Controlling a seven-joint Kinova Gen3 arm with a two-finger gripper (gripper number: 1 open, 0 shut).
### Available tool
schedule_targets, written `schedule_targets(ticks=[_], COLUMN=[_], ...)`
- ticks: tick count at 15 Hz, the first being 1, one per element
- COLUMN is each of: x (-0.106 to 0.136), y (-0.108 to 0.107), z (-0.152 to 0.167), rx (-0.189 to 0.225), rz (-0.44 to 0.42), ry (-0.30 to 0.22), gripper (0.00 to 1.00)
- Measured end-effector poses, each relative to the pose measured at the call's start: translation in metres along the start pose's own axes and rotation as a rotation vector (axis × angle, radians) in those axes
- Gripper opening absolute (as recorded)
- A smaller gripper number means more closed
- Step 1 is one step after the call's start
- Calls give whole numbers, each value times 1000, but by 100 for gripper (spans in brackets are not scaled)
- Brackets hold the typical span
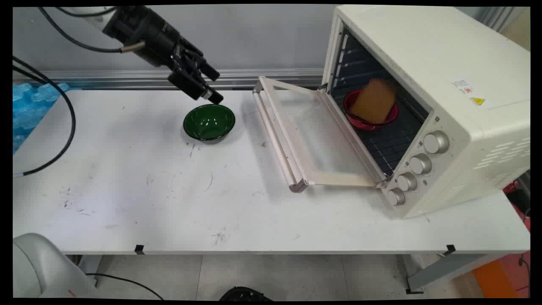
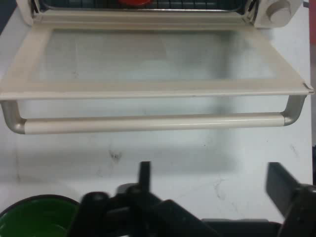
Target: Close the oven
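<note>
Nearest the camera we record the white table (image 1: 127,203), scuffed and marked, with its front edge running along the bottom of the main view. Only an oven reaches onto its near half.

Largest item: a cream toaster oven (image 1: 427,84) at 3 o'clock on the table. Its glass door (image 1: 313,135) is dropped fully open and lies flat toward the table's middle, the bar handle (image 1: 275,135) on its free edge. We see four knobs (image 1: 417,165) down the front panel. On the rack inside sits a red bowl (image 1: 381,116) carrying a slice of brown bread (image 1: 374,101), which leans tilted against the rim. So bowl and bread are already inside the oven, and the door is not shut.

Next, the gripper (image 1: 211,87), at about 11 o'clock from the table's centre. It hangs above the surface and holds nothing. In the hand view its fingers (image 2: 281,185) stand well apart, so we judge it spread open, pointing at the oven door (image 2: 158,59) and handle (image 2: 148,123).

Smallest: a green bowl (image 1: 209,122), upright on the table just beneath and beside the gripper, apparently empty. We see no contact between them. The hand view shows its rim (image 2: 34,217) at the lower left.

Obstructions: bare table separates the gripper from the door handle. Black cables (image 1: 63,106) hang at 9 o'clock, well apart from the bowl.
</note>
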Motion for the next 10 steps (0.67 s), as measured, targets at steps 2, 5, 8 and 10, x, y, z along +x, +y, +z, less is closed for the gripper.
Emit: schedule_targets(ticks=[2, 5, 8, 10], x=[-6, -17, -33, -48], y=[1, 1, 2, 4], z=[6, 18, 31, 43], rx=[1, 6, 7, 1], rz=[-7, -21, -38, -42], ry=[-1, -9, -15, -18], gripper=[0, 0, 0, 0])
